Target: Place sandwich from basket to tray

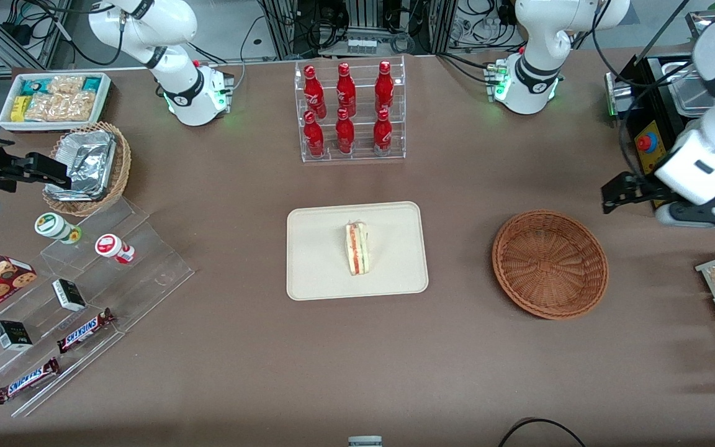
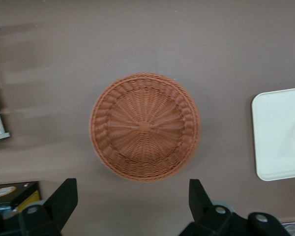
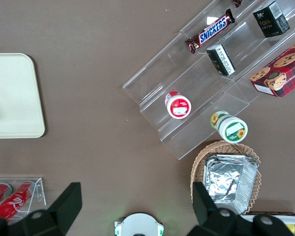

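While your gripper stood spread and held nothing, the sandwich lay on the tray.
You had the sandwich near the tray's middle, cut edge with red and green layers facing up. Your basket sat empty beside the tray, toward the working arm's end. Your gripper hung above the table, farther from the front camera than the basket.

gripper wide open, high above basket | bare table between basket and tray
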{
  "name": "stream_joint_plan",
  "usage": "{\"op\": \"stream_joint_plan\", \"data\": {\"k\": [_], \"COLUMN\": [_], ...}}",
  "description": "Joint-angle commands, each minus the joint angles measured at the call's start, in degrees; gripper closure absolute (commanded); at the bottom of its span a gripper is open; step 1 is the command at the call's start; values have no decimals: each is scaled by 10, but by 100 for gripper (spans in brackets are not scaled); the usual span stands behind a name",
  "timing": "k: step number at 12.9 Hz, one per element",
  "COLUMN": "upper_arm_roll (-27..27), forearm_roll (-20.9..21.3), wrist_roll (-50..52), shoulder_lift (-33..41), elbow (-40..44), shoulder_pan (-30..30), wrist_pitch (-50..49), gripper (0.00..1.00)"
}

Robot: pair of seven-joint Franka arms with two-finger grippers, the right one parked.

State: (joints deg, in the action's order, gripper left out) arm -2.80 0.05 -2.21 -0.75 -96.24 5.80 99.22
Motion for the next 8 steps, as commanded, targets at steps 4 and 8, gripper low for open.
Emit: {"op": "stream_joint_plan", "data": {"k": [4,8], "upper_arm_roll": [8,7], "forearm_roll": [5,6], "wrist_roll": [-27,-29], "shoulder_lift": [9,8], "elbow": [31,54], "shoulder_pan": [-29,-28], "wrist_pitch": [-15,-25], "gripper": [0,0]}}
